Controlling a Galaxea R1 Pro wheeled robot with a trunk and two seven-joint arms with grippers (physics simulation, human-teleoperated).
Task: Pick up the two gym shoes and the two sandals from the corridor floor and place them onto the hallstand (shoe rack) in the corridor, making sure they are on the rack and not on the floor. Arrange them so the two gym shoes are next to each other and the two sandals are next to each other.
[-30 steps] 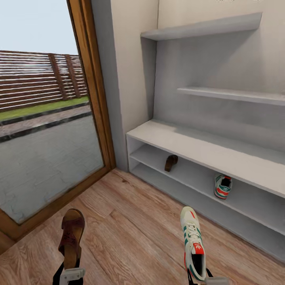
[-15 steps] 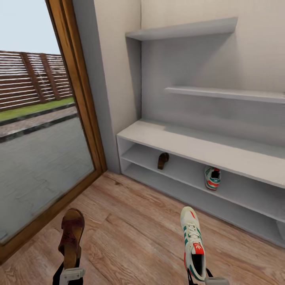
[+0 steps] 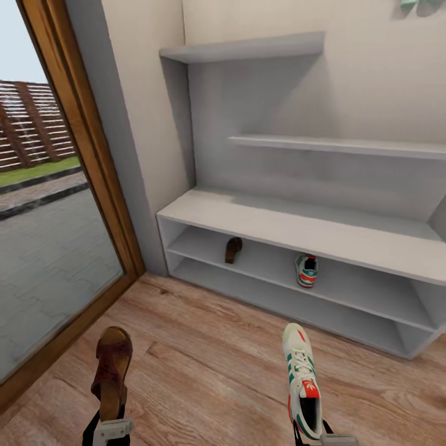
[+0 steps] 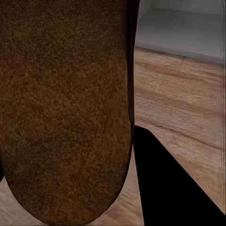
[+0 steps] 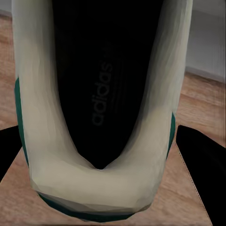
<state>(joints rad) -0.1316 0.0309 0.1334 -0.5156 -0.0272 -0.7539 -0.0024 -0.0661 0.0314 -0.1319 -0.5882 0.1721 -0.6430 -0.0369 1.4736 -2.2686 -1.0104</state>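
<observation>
The left pincer point(image 3: 111, 426) pinches a brown sandal point(image 3: 112, 371) by its heel, and the right pincer point(image 3: 317, 437) pinches a gym shoe point(image 3: 302, 381), both toes aimed at the hallstand point(image 3: 297, 226) ahead. On its upper open shelf the other sandal point(image 3: 233, 249) stands left of the other gym shoe point(image 3: 306, 271), so each arm faces its match.

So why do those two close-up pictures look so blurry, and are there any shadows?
Left wrist view: the sandal sits right against the lens, a soft brown blur. Right wrist view: the gym shoe looms just as close, edges smeared, its inside nearly black. Head view: sharper, evenly lit, with soft shadows under the rack shelves and no glare.
</observation>
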